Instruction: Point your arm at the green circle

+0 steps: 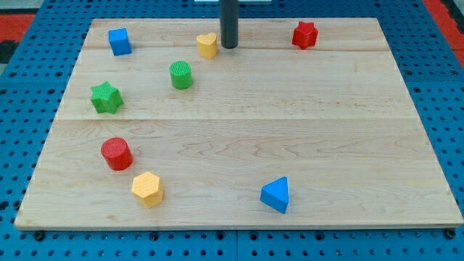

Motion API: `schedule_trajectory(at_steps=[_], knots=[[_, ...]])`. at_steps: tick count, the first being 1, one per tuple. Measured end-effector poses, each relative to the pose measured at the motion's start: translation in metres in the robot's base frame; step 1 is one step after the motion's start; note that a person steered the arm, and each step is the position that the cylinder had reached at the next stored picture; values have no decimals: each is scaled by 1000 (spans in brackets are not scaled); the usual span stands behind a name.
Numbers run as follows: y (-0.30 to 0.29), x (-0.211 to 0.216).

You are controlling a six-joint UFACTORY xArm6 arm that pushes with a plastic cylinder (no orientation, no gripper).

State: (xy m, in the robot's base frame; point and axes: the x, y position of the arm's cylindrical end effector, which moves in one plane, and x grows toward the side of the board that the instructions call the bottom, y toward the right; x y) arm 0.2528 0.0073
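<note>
The green circle [181, 75] is a short green cylinder standing on the wooden board [304, 123], at the upper left of its middle. My tip [230, 46] is the lower end of a dark rod that comes down from the view's top. It rests near the board's top edge, just right of a yellow heart-shaped block [207, 45]. The tip is up and to the right of the green circle and apart from it.
A blue cube [119, 41] is at the top left and a red star [305, 34] at the top right. A green star [106, 98] is at the left. A red cylinder [117, 154], a yellow hexagon [147, 189] and a blue triangle [276, 195] lie lower down.
</note>
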Motion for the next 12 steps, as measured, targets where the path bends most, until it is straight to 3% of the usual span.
schedule_trajectory(at_steps=[10,12], knots=[[42,-3],[45,78]])
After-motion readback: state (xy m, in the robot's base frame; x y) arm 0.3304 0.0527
